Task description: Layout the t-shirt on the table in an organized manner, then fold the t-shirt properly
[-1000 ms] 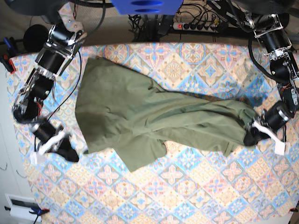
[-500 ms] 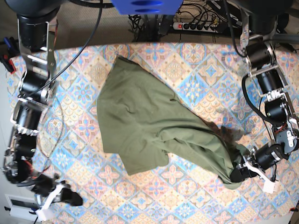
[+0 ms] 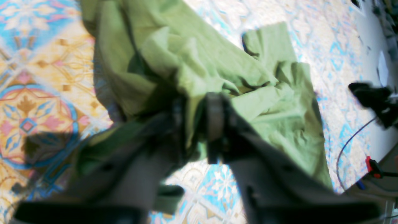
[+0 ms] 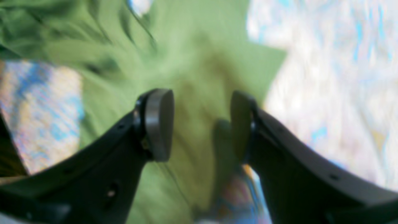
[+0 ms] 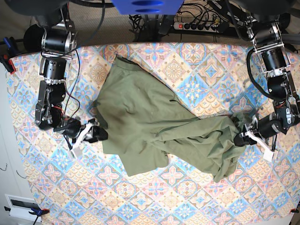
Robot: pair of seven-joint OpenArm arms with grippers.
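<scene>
The olive-green t-shirt point(image 5: 154, 122) lies crumpled across the middle of the table point(image 5: 197, 201), one corner reaching toward the far edge and a bunched, twisted length trailing toward the left arm's side. It is far from flat: folds run diagonally through it and a flap hangs down near the front.

The left gripper point(image 3: 199, 121) sits at the bunched end of the shirt. In the left wrist view its fingers point(image 3: 214, 118) stand only slightly apart with a ridge of green cloth running up between them; whether they truly pinch that cloth or merely flank it cannot be told from the blurred picture.

The right gripper point(image 4: 202, 124) hovers at the shirt's opposite edge. In the right wrist view its fingers point(image 4: 158, 124) are spread, with a clear gap between the pads and only the shirt's flat fabric seen beneath, none caught between them. In the base view this gripper rests just beside the shirt's side edge
</scene>
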